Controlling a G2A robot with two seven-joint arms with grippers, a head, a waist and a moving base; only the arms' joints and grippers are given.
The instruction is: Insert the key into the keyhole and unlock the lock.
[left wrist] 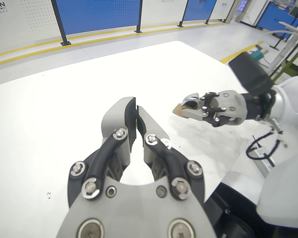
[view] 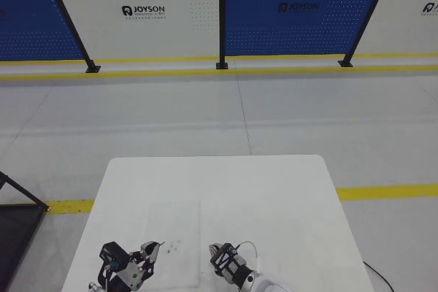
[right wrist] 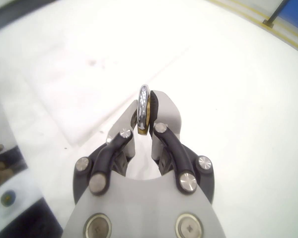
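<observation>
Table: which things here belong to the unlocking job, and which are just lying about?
Job: lock, held in the right end effector; left end effector, shut.
Lying about: clear mat and dark specks on the table.

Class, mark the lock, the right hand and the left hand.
lock (right wrist: 142,108), right wrist view, on its chrome shackle.
right hand (left wrist: 186,106), left wrist view, midway between its fingertips.
left hand (left wrist: 136,107), left wrist view, midway between its fingertips.
</observation>
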